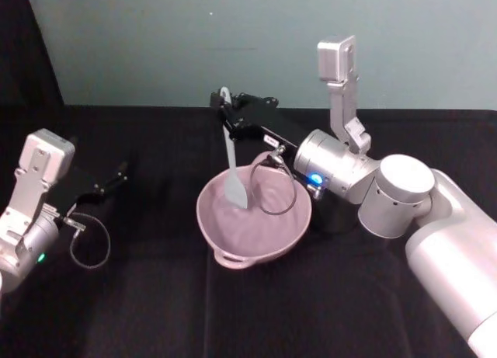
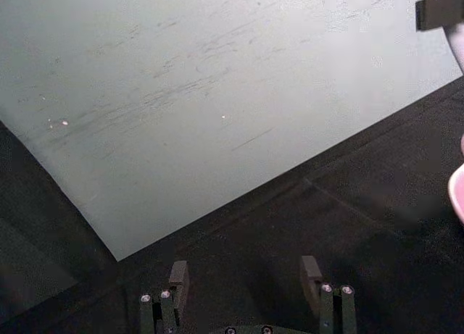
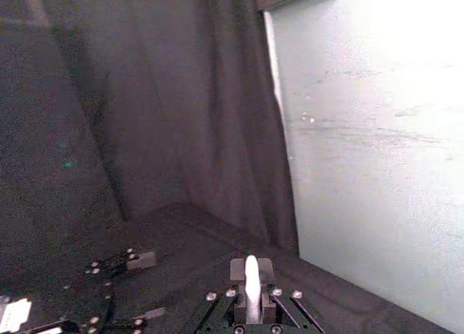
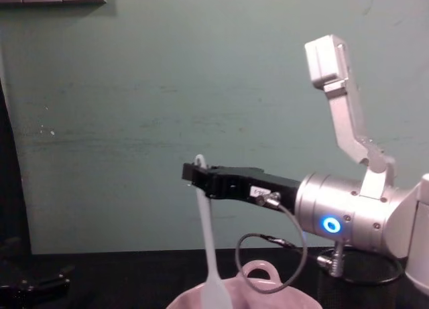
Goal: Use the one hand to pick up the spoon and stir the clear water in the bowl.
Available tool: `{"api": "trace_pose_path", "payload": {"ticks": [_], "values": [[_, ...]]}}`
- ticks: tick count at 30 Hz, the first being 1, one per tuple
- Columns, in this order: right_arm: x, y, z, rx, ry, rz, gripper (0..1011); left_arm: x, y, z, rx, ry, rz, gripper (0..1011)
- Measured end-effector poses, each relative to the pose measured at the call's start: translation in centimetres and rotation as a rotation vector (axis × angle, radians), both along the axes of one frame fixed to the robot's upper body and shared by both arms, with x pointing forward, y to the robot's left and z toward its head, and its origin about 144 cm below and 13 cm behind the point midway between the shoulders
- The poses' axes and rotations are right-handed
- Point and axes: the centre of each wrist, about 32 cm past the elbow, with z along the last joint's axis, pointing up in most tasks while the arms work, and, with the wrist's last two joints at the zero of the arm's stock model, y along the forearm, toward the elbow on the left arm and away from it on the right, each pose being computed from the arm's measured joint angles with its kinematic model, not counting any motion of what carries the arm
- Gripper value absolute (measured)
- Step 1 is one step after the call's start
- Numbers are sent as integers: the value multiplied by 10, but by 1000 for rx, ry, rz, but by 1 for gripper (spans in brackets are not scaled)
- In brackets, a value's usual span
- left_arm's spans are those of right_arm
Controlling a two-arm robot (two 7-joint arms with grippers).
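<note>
Pale pink glossy bowl [image 1: 268, 238] dead centre; above its far rim the black two-finger right hand [image 1: 227, 106] pinches the white slender spoon [image 1: 231, 160], blade hanging inside, probably touching the clear water [image 1: 258, 222]. Stir small, gentle circles off the wall. Left hand [image 1: 116, 174] idles, fingers spread, left of the bowl.

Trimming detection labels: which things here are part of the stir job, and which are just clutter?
In the job:
spoon, blade down in the pink bowl
right gripper, shut on its handle

Lying about:
left gripper, open, parked at the left
black mesh cup, under the right arm
</note>
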Motion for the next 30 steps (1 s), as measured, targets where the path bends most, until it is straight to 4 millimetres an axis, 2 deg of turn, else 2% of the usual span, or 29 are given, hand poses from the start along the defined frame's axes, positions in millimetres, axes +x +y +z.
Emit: {"api": "trace_pose_path", "payload": {"ticks": [9, 17, 18, 24, 30], "values": [[-3, -25, 4, 9, -15, -62, 109, 0, 0, 0, 0, 0, 0, 1011], [-17, -42, 1, 1, -13, -89, 109, 0, 0, 0, 0, 0, 0, 1011], [-26, -46, -1, -3, -10, -89, 109, 0, 0, 0, 0, 0, 0, 1011], [-43, -47, -4, -1, -12, -77, 109, 0, 0, 0, 0, 0, 0, 1011], [-55, -39, -6, 3, -16, -45, 109, 0, 0, 0, 0, 0, 0, 1011]]}}
